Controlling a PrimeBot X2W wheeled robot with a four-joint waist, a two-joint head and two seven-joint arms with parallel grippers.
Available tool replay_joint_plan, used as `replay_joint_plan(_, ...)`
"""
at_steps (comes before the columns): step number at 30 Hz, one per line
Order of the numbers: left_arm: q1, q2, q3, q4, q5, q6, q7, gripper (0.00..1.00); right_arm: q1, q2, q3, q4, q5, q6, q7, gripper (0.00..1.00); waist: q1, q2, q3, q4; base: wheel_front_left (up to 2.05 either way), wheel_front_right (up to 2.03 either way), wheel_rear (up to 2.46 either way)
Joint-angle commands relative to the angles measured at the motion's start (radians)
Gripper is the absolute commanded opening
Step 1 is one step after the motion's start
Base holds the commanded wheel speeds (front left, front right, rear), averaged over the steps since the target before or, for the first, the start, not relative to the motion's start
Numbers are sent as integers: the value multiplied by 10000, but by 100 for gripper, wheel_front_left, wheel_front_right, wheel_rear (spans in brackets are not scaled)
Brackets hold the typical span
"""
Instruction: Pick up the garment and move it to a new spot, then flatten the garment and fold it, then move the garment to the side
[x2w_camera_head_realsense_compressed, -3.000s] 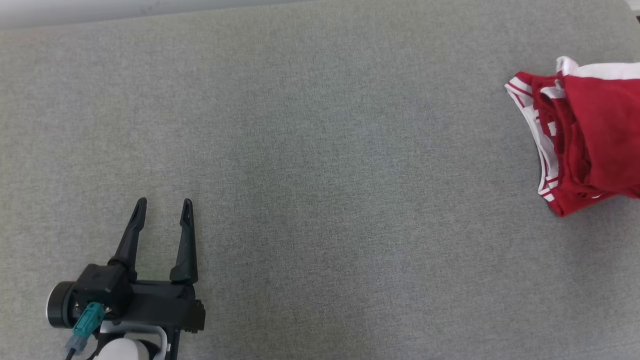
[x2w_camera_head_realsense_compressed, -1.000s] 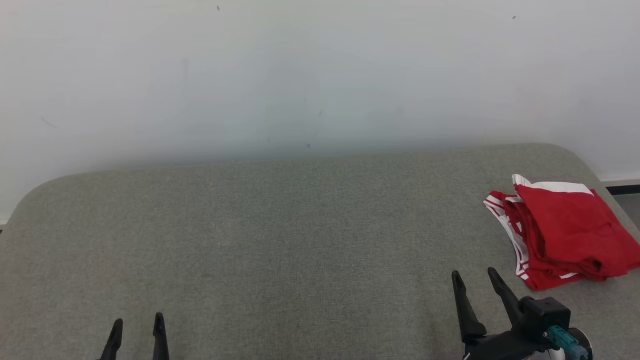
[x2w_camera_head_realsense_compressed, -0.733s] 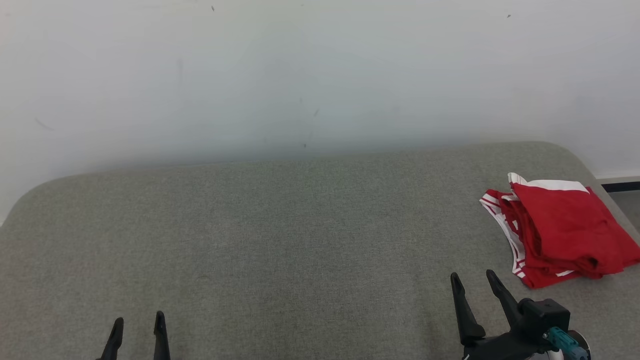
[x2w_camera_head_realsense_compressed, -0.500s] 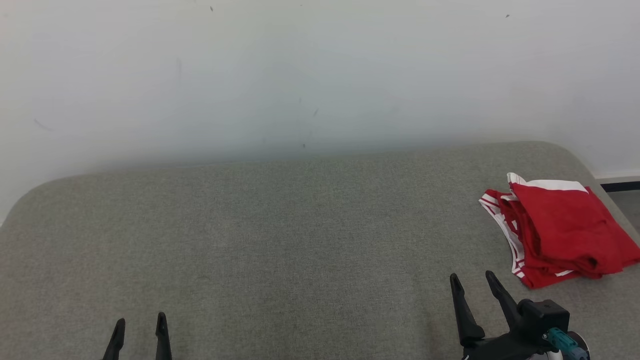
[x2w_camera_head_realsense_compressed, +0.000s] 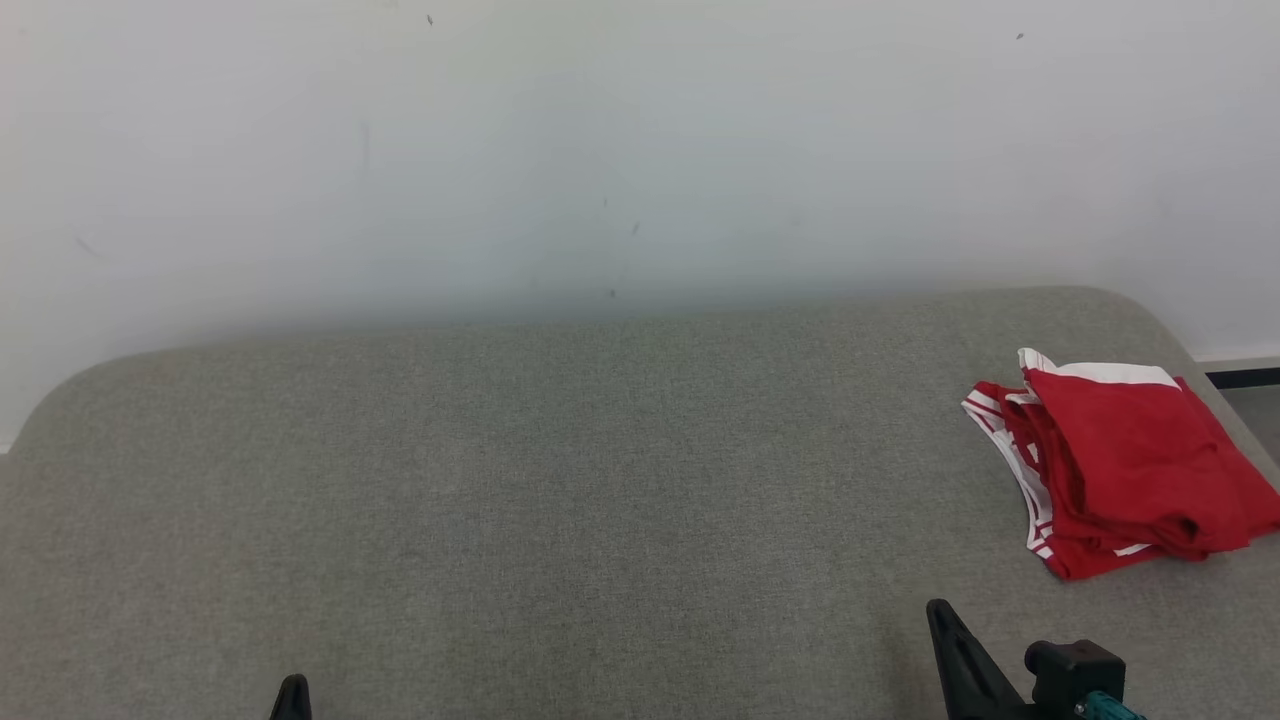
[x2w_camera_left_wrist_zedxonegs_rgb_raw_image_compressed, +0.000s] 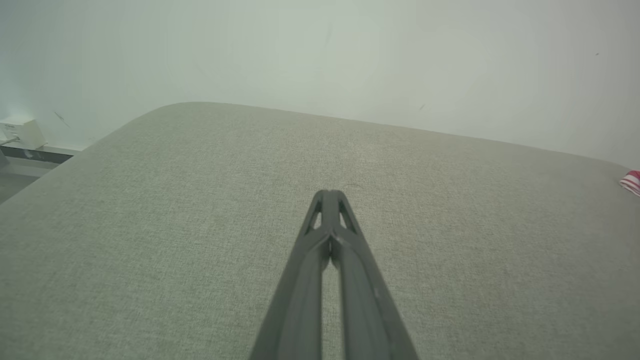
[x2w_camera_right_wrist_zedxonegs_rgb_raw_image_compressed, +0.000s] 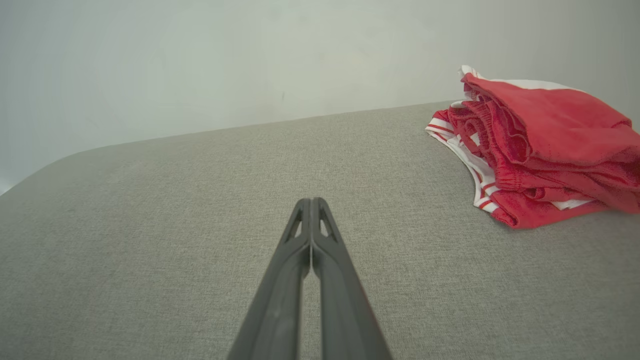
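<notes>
Left fingers (x2w_camera_left_wrist_zedxonegs_rgb_raw_image_compressed: 305, 280) are seen pressed together at the tips in the left wrist view, with nothing between them. Right fingers (x2w_camera_right_wrist_zedxonegs_rgb_raw_image_compressed: 280, 295) are likewise closed tip to tip and empty in the right wrist view. The red garment (x2w_camera_right_wrist_zedxonegs_rgb_raw_image_compressed: 540, 145) with white striped trim is noted as a folded heap on the grey fabric worktop (x2w_camera_right_wrist_zedxonegs_rgb_raw_image_compressed: 150, 225), at the right of that frame and apart from the right fingers. A pale box (x2w_camera_left_wrist_zedxonegs_rgb_raw_image_compressed: 20, 132) is caught at the left edge of the left wrist view, where a striped corner of the garment is seen at the right edge.
</notes>
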Motion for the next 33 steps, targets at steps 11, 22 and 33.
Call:
replay_joint_plan(11,-429,23,113,26,-2282,-138,645,0,-221,1,-339,-183,2249,-2,406,0,0,0,97,24,0,0,0)
replay_joint_plan(22,-671,36,105,-28,-4186,-255,1081,0,-311,2,-577,-337,4105,-4,709,0,0,0,189,47,0,0,0)
replay_joint_plan(33,-921,47,142,-32,-5857,-360,1506,0,-414,3,-801,-449,5737,-6,986,0,0,0,281,69,0,0,0)
